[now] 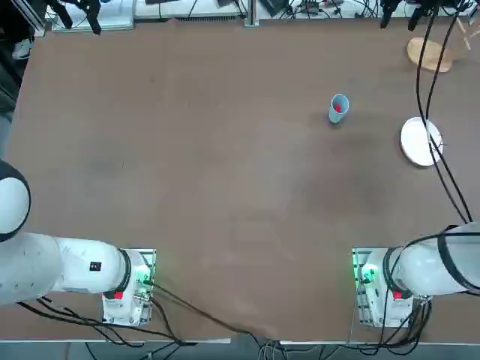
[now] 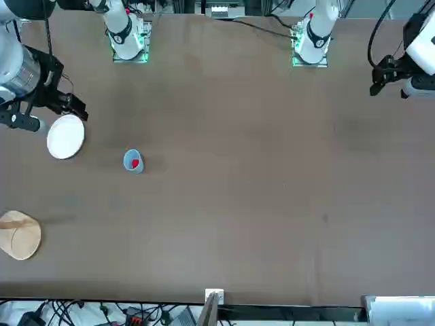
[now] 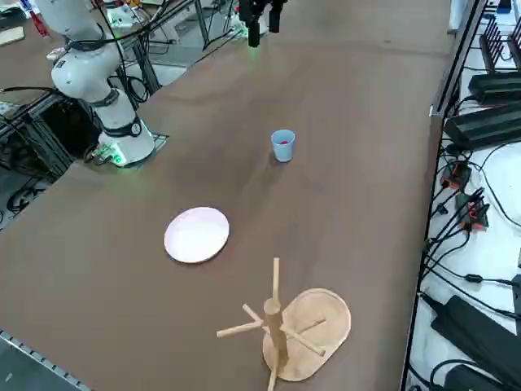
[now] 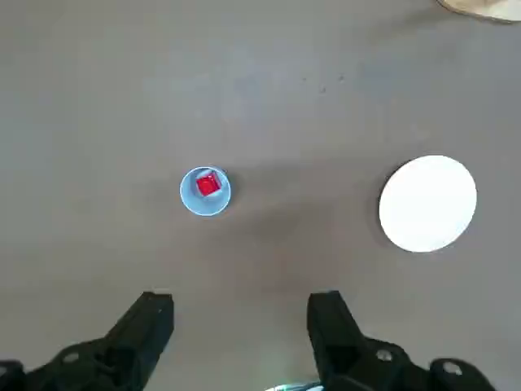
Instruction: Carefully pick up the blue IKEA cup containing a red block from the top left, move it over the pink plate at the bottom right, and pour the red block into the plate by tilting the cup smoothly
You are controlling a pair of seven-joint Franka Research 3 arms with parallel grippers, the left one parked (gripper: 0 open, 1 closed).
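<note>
Top view: small light-blue plastic cup [image 1: 338, 108] upright, tiny red block [image 1: 338, 109] inside, well apart from the round pale pink plate [image 1: 418, 141]. Side view: tan wooden peg stand [image 3: 291, 324] in front of plate. Wrist view: right gripper [image 4: 241, 323], fingers spread wide, empty, above the brown table [image 4: 98, 98].

A: The cup [image 4: 204, 191] is light blue, the block [image 4: 208, 184] inside it bright red.
B: And the plate [image 4: 427, 203] is pale pink, nearly white, on a plain brown desk [image 1: 210, 165]. The end effector [image 4: 240, 326] has black fingers.
</note>
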